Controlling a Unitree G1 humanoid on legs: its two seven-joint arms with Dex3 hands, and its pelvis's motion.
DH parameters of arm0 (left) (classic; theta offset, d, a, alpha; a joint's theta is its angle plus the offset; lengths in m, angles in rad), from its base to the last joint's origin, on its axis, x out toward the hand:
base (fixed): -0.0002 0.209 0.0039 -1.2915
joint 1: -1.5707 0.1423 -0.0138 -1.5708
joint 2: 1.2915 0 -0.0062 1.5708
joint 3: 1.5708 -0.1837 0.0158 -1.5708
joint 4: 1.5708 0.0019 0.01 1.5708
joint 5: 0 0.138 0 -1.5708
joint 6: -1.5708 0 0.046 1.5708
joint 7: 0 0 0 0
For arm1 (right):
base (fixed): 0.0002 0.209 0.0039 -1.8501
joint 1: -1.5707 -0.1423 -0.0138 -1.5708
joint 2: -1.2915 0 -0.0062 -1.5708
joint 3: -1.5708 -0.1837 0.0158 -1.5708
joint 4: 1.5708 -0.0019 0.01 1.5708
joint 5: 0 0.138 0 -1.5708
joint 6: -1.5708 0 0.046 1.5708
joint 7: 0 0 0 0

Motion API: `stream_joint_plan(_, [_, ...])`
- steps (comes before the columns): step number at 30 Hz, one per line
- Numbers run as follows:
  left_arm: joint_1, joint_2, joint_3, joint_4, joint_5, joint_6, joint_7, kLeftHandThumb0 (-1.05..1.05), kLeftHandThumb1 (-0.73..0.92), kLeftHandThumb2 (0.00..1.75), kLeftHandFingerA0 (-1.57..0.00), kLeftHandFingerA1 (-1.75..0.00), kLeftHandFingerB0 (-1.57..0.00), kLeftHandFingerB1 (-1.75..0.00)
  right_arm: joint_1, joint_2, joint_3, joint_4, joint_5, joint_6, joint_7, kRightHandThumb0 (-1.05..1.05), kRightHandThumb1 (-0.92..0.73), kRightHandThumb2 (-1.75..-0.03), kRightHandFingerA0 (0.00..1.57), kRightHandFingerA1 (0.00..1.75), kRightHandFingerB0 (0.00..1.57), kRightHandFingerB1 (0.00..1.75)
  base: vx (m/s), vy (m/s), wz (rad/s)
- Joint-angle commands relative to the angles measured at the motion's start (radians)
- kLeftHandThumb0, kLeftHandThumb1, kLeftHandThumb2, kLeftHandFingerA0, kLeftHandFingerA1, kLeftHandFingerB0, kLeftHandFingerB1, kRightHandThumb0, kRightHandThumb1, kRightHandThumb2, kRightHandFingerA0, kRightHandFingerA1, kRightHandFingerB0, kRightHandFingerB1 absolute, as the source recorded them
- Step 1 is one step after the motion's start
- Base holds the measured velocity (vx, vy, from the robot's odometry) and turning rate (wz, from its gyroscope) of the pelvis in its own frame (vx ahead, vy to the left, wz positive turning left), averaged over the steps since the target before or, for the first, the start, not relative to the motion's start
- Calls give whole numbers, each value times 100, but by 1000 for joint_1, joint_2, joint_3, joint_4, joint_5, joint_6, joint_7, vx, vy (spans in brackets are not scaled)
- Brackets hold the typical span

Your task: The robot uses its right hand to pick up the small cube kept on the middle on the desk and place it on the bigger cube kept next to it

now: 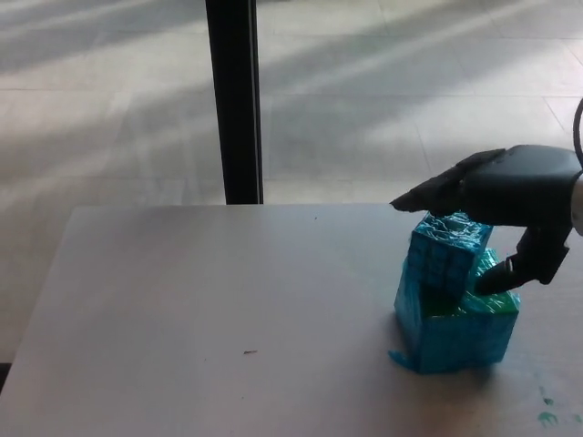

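The small blue cube (444, 258) rests on top of the bigger teal cube (455, 328) at the right of the white desk (228, 309). It stands nearly upright, toward the big cube's left side. My right hand (506, 196) hovers just above and to the right of it, fingers (428, 193) stretched out over the small cube and thumb (506, 269) pointing down beside it. The hand is open and holds nothing. My left hand is out of the picture.
A black vertical post (234, 100) stands behind the desk's far edge, with tiled floor (383, 82) beyond. Small green marks (545, 410) dot the desk near its right front corner.
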Motion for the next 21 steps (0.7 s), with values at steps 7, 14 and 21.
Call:
stream_joint_plan(7, [12, 11, 4, 7, -8, -22, -1, -93, 83, 64, -33, -37, -23, -31, -181, -181, -48, -1, -43, 61, 170, -89, -48, -62, 0, 0, 0, 24, 0, 0, 0])
stream_joint_plan(14, [16, 9, 13, 6, -19, -8, -4, -93, 67, 105, -22, -47, -13, -42, -174, -286, -187, 13, 37, 74, 159, -92, -51, -92, 0, 0, 0, 7, 0, 0, 0])
stream_joint_plan(21, [27, 8, 13, -1, -14, -14, -2, -92, 85, 66, -30, -39, -21, -31, 7, -430, -406, 100, 108, 4, 22, -94, -59, -93, 0, 0, 10, 13, 0, 0, 0])
